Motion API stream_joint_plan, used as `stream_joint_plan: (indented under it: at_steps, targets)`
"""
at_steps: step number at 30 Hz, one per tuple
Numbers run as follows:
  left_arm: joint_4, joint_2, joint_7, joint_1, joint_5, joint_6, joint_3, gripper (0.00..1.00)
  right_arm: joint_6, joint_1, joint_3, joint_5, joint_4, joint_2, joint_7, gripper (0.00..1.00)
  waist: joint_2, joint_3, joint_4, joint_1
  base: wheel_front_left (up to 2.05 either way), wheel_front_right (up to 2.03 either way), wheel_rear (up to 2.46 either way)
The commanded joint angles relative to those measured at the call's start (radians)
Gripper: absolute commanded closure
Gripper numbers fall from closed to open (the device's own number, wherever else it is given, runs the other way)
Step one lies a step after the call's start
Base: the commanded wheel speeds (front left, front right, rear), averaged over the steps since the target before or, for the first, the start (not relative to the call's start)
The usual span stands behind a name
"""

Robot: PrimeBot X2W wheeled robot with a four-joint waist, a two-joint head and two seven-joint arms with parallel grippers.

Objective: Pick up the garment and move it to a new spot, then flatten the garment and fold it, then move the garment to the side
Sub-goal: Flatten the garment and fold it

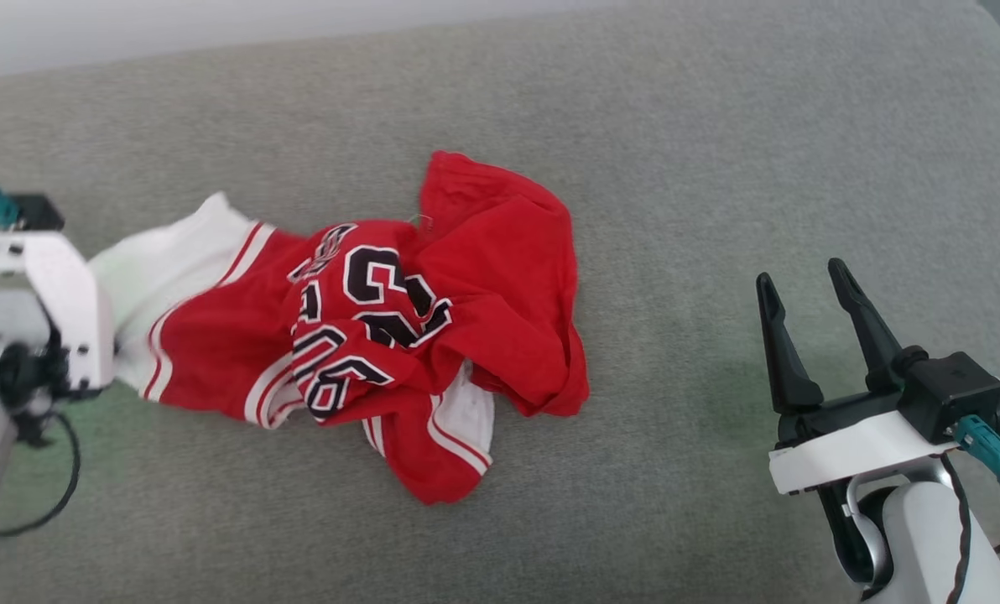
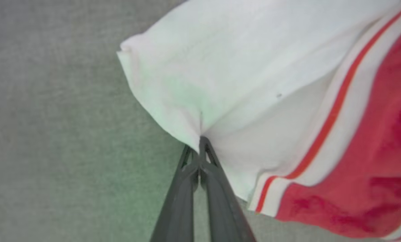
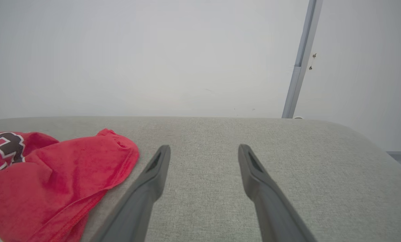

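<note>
On the wide grey fabric surface (image 1: 718,126) the garment (image 1: 483,277) lies crumpled near the middle, its white sleeve (image 2: 220,67) pinched between the closed fingers of the left gripper (image 2: 199,143), while the right gripper (image 1: 800,273) stands well apart, fingers spread and empty.

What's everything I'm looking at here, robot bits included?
garment: one, red with white sleeves and black numbers, crumpled mid-cushion
cushion: one, grey, beneath the garment
wall: one, pale, behind the cushion
upright strip: one, silvery, on the wall, right side
cables: three, black, one at the lower left and two at the lower right of the head view
left fingers: two, dark, shut on the garment's white sleeve
right fingers: two, dark, apart, over bare cushion right of the garment
</note>
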Motion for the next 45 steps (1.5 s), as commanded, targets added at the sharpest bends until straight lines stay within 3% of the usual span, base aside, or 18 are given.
stream_joint_plan:
  at_steps: [1,12,16,17,18,19,24,32,45]
  targets:
    - [0.005,0.018,0.02,0.07,0.002,0.018,-0.009,1.0,0.0,0.009,0.002,-0.004,0.0,-0.001,-0.005,0.0,0.0,-0.014,0.015,0.0,0.0,0.0,0.0]
    - [-0.253,0.125,0.089,0.367,-0.068,0.184,0.036,1.0,0.0,0.039,0.012,0.005,0.016,-0.012,-0.005,0.0,0.0,-0.073,0.058,0.0,0.0,0.0,0.0]
    - [-0.352,0.126,0.059,0.448,-0.103,0.213,0.061,1.0,0.0,0.044,0.028,0.014,0.023,-0.017,-0.005,0.0,0.0,-0.089,0.069,0.0,0.0,0.0,0.0]
    - [-0.373,0.127,0.042,0.46,-0.104,0.222,0.069,0.68,0.0,0.046,0.034,0.02,0.026,-0.02,-0.005,0.0,0.0,-0.093,0.072,0.0,0.0,0.0,0.0]
    - [-0.394,0.127,0.027,0.47,-0.108,0.223,0.075,0.28,0.0,0.048,0.039,0.024,0.029,-0.022,-0.005,0.0,0.0,-0.096,0.075,0.0,0.0,0.0,0.0]
    - [-0.41,0.125,0.014,0.481,-0.112,0.228,0.081,0.0,0.0,0.05,0.045,0.028,0.033,-0.023,-0.005,0.0,0.0,-0.101,0.077,0.0,0.0,0.0,0.0]
    - [-0.487,0.117,-0.086,0.521,-0.121,0.231,0.121,0.0,0.0,0.053,0.076,0.046,0.055,-0.035,-0.005,0.0,0.0,-0.124,0.09,0.0,0.0,0.0,0.0]
    - [-0.604,0.088,-0.364,0.587,-0.079,0.171,0.164,0.0,0.0,0.044,0.124,0.09,0.093,-0.063,0.014,0.0,0.0,-0.146,0.131,0.0,0.0,0.0,0.0]
    - [-0.675,-0.019,-0.764,0.655,0.033,0.164,0.172,0.0,0.0,-0.018,0.265,0.203,0.118,-0.151,0.241,0.0,0.0,-0.14,0.253,0.0,0.0,0.0,0.0]
